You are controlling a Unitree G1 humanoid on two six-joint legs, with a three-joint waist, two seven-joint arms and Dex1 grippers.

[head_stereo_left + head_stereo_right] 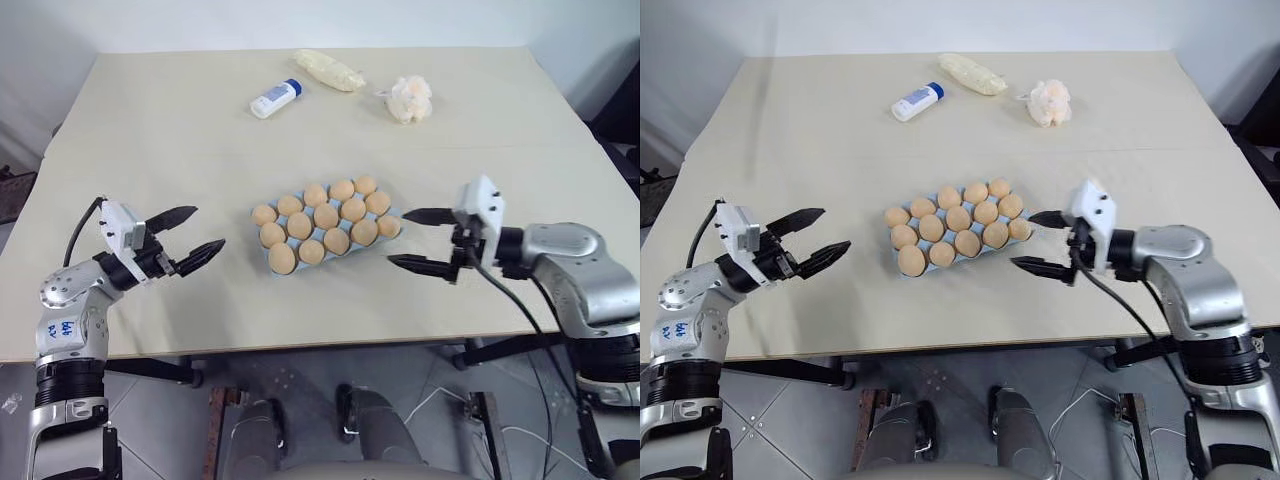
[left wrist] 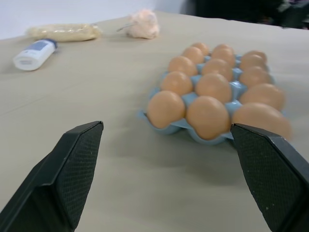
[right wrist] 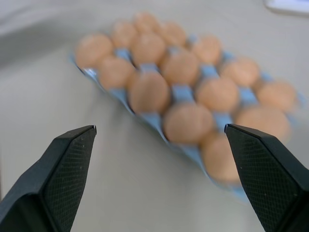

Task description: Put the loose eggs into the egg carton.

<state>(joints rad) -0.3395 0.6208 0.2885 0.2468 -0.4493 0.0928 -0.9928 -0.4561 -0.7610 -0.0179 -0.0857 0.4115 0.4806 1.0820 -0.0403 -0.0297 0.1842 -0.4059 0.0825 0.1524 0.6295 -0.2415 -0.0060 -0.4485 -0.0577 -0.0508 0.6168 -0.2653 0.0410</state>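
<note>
- egg carton [image 1: 392, 231]: light blue moulded tray, rounded cups in three rows, flat on the bench [image 1: 150, 150]. Sits between the two grippers, just off the right one's fingertips, a wider gap to the left one.
- Carton long axis runs diagonally: the end on the left gripper's side is nearer the robot, the end by the right gripper is farther back.
- eggs [image 1: 326, 216]: tan-brown, smooth matte ovals, one per cup; every cup I can see is filled. Each stands on end in its cup, rounded top up. None seen lying loose on the bench.
- left gripper [image 1: 187, 236]: spread wide, nothing between the fingers. Points across toward the carton's near end, roughly level above the bench.
- Left wrist view: black fingers [image 2: 72, 169] with a fine cross-hatch pad texture, wedge-shaped, framing the carton's end.
- right gripper [image 1: 418, 240]: spread wide too, holding nothing. Points at the carton's other end, tilted slightly down; upper fingertip just beside the corner egg, can't tell if it touches.
- Right wrist view: same textured black fingers [image 3: 63, 169], the carton's long side straight ahead of them.
- Bench: pale beige, smooth matte top.
- Well beyond both grippers, past the carton: white bottle [image 1: 274, 99] with blue cap, lying on its side; a pale yellow lumpy roll [image 1: 328, 70]; a fluffy white-yellow clump [image 1: 410, 98].
</note>
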